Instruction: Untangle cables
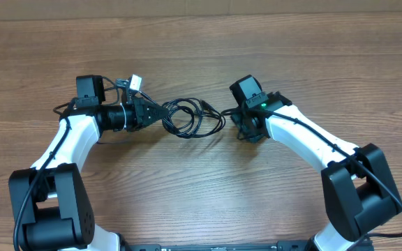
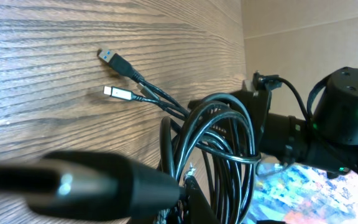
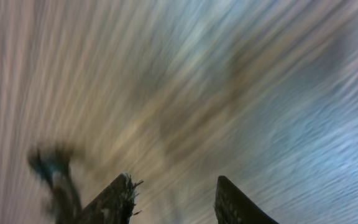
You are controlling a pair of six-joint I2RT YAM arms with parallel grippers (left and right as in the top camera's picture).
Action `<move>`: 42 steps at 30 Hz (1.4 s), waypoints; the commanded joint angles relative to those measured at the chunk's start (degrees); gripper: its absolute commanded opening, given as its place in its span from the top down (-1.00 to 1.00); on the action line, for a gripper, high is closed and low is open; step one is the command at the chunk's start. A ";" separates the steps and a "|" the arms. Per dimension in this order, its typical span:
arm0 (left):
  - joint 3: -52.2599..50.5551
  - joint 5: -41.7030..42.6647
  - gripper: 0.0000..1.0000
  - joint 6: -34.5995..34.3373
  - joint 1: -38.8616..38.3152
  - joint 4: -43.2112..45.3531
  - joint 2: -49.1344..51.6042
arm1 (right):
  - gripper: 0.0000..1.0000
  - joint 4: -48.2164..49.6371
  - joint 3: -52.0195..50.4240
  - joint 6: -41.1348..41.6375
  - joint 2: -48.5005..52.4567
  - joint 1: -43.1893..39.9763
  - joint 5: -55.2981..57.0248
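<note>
- My left end effector (image 1: 160, 115) is closed on the cables (image 1: 190, 118), pinching the near edge of the looped bundle.
- From the left wrist view, the cables (image 2: 216, 143) fan out straight ahead of the fingertips (image 2: 188, 198) in several overlapping black loops.
- Two plugs hang past the loops above the worktop (image 1: 201, 49), side by side but apart: a blue-tongued plug (image 2: 114, 59) and a silver-tipped plug (image 2: 118, 93).
- My right end effector (image 1: 236, 124) sits at the far side of the bundle, just beside its outer loop; I cannot tell whether it touches.
- The right wrist view is smeared, but the fingers (image 3: 114, 199) stand moderately apart with nothing between them.
- A dark blurred shape (image 3: 55, 180) shows off to the side of those fingers; I cannot tell what it is.
</note>
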 commanded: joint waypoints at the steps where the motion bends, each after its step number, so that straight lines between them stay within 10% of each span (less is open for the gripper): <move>1: 1.11 -4.15 0.92 -1.79 0.22 0.07 -1.62 | 0.13 0.70 -0.24 -9.03 0.26 -0.24 -19.32; 6: 1.11 -13.27 0.92 -9.11 0.22 0.09 -1.62 | 0.02 0.94 -0.15 -10.32 0.26 -5.60 -35.17; 8: 1.11 -13.46 0.92 -14.34 0.22 -0.02 -1.62 | -0.33 1.07 -0.17 -10.29 0.26 -6.84 -38.12; 18: 1.11 -4.52 0.92 -21.09 0.22 -1.73 -1.62 | -0.29 10.47 -0.17 4.92 0.28 1.27 -25.22; 29: 1.11 -2.93 0.92 -6.34 0.22 -1.20 -1.62 | 0.93 5.35 -0.20 7.96 0.28 3.02 -2.54; 39: 1.11 -16.13 0.91 1.05 0.20 -1.64 -1.62 | 0.92 -7.63 2.27 6.25 -6.34 3.17 7.21; 42: 1.11 -7.67 0.92 2.01 0.20 -1.20 -1.62 | 0.92 -6.71 2.25 4.31 -6.54 3.17 0.07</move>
